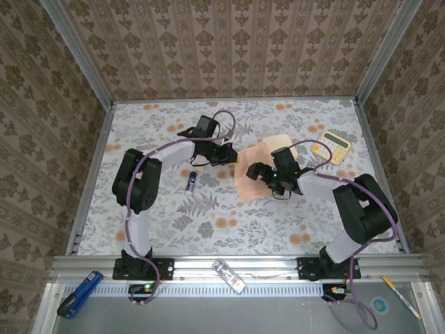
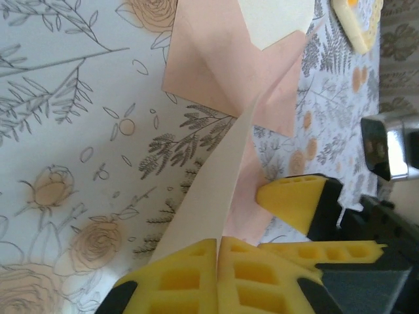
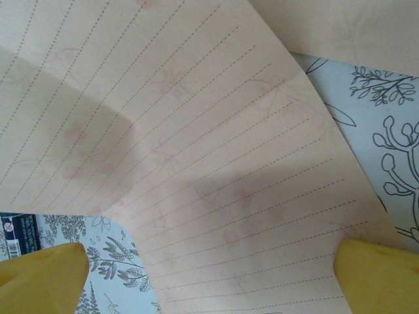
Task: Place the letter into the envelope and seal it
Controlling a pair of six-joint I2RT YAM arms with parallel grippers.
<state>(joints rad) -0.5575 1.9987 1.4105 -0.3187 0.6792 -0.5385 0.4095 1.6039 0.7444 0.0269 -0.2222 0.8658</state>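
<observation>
The letter (image 1: 249, 182), a peach sheet with faint dotted lines, lies at the table's middle with its left edge lifted. My left gripper (image 1: 233, 154) is shut on that edge; in the left wrist view the sheet (image 2: 216, 183) rises edge-on into the seam between the yellow fingers (image 2: 190, 275). The salmon envelope (image 2: 216, 65) with its cream flap (image 2: 272, 23) lies just beyond, partly under the letter (image 3: 196, 144). My right gripper (image 1: 263, 174) hovers open over the sheet, its fingertips (image 3: 380, 275) wide apart at either side of the paper.
A yellow calculator (image 1: 332, 146) sits at the back right, close to the envelope. A small blue tube (image 1: 192, 181) lies left of the letter. A clear bottle (image 1: 229, 275), a blue tool (image 1: 78, 292) and a pen (image 1: 401, 296) rest on the front rail.
</observation>
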